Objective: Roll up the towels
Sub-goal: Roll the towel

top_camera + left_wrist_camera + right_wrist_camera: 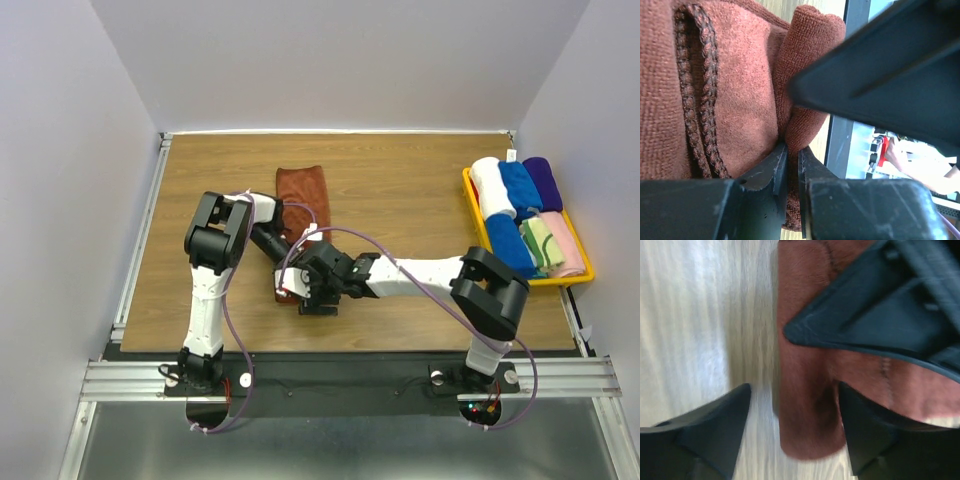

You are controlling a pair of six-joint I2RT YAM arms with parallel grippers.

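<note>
The rust-brown towel (303,192) lies lengthwise on the wooden table, its near end rolled up under both grippers. My left gripper (790,156) is shut on a fold of this towel (740,100) at the rolled end; it also shows in the top view (287,283). My right gripper (795,415) is open, its jaws either side of the rolled end (810,430) and apart from it; it also shows in the top view (318,298). The cream towel with green patches (541,243) lies rolled in the yellow tray (580,275).
The yellow tray at the right edge also holds white (492,186), blue (520,188), purple (543,181) and pink (566,248) rolled towels. The left gripper's finger (880,315) crosses the top right of the right wrist view. White walls surround the table.
</note>
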